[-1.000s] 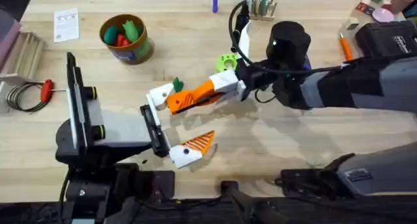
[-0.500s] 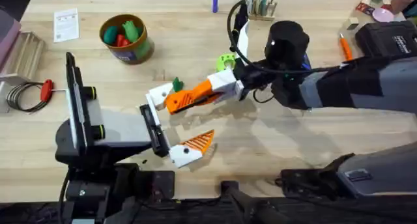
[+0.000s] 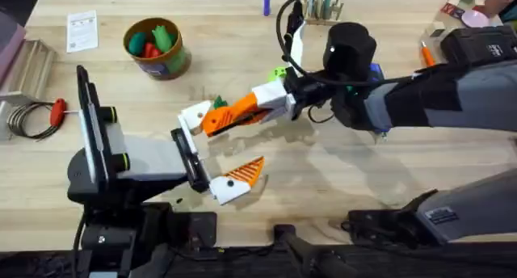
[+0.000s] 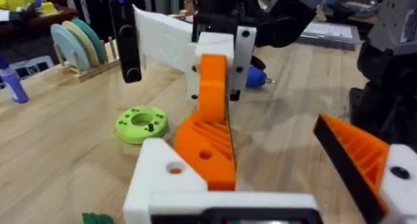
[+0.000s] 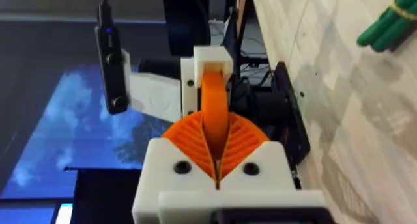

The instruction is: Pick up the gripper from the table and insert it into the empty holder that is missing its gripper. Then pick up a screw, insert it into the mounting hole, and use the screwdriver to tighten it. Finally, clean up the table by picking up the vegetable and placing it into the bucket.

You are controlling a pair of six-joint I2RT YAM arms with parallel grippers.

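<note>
My main worry is a collision. The left gripper (image 3: 234, 145) sits nearest me, and the right gripper (image 3: 214, 120) reaches in from the right across its far finger. The left wrist view shows the two crowded together and touching. If either arm moves without first pulling clear, I judge it could knock the other.

The vegetable (image 3: 218, 106) lies on the tabletop just beyond the right gripper's tip. A nudge from that tip could send it skidding left or under the left arm's finger, which would make the pick harder.

The bucket (image 3: 173, 64) stands well apart at the far left and already holds toy foods. A careless drop there could bounce off them and land back on the tabletop.

The left jaws are spread wide and hold nothing, with one orange pad near me and the other up by the right gripper. The right jaws are closed with their ribbed pads (image 5: 238, 142) holding the left gripper's far orange finger, so the vegetable is not yet gripped. They would have to open before any grasp.

The holder (image 3: 325, 11) is the left gripper's far finger mount.
</note>
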